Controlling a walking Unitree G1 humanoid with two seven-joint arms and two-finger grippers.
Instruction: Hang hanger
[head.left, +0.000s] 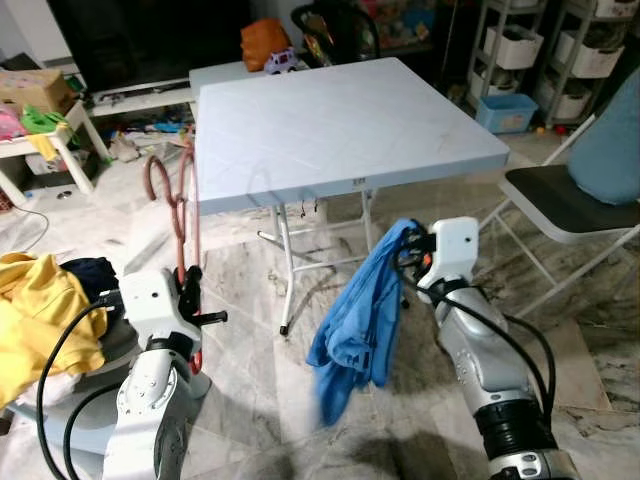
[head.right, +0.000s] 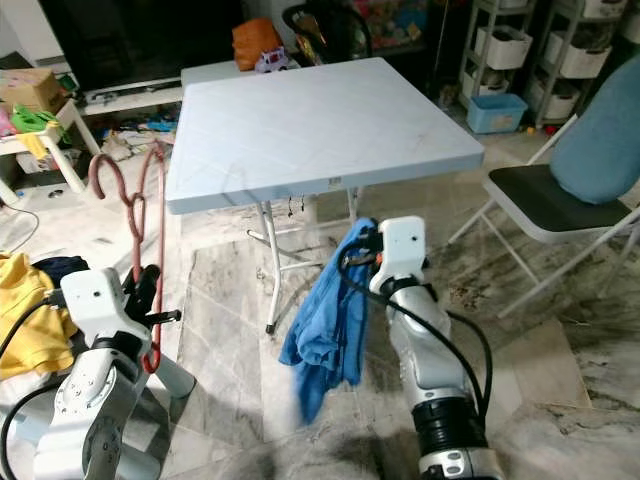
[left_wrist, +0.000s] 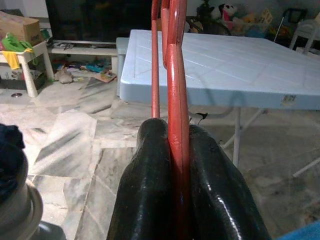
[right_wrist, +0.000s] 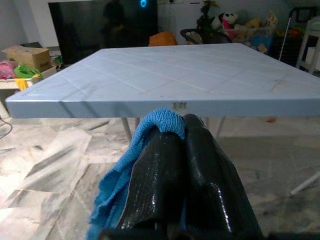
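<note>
A red hanger (head.left: 180, 215) stands upright in front of the table's left edge, its hook at the top. My left gripper (head.left: 190, 285) is shut on its lower part, and the wrist view has the red bar (left_wrist: 177, 150) pinched between the black fingers (left_wrist: 150, 190). A blue garment (head.left: 355, 320) hangs limp below the table's front edge. My right gripper (head.left: 412, 245) is shut on its top fold (right_wrist: 162, 122), level with the tabletop rim.
A light blue folding table (head.left: 330, 120) stands straight ahead on a marble floor. A folding chair (head.left: 570, 200) with a blue cushion is at the right. Yellow and dark clothes (head.left: 40, 310) pile at the left. Shelves with bins (head.left: 520, 50) and toys line the back.
</note>
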